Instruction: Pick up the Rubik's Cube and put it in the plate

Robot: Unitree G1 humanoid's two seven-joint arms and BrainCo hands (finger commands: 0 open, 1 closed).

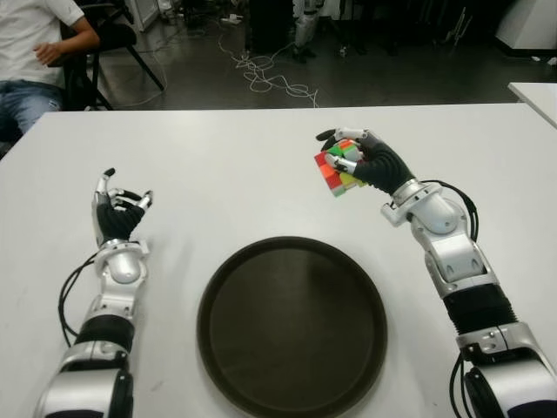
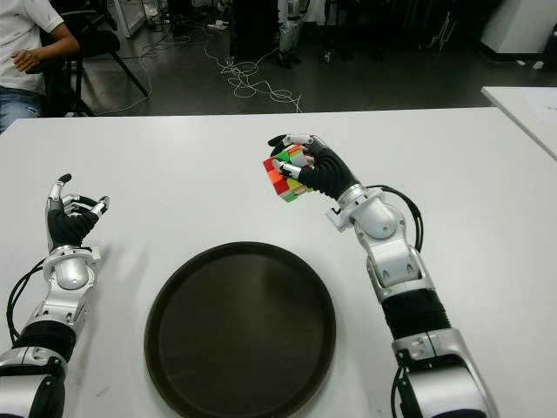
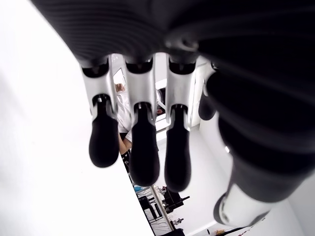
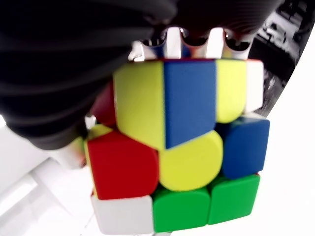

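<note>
Rubik's Cube [image 1: 338,170] in right hand [image 1: 370,159], beyond the plate [image 1: 291,326]

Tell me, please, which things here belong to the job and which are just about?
Job: Rubik's Cube, gripped in the right hand above the table; plate, empty.
Just about: left hand, open left of the plate; seated person; floor cables.
</note>
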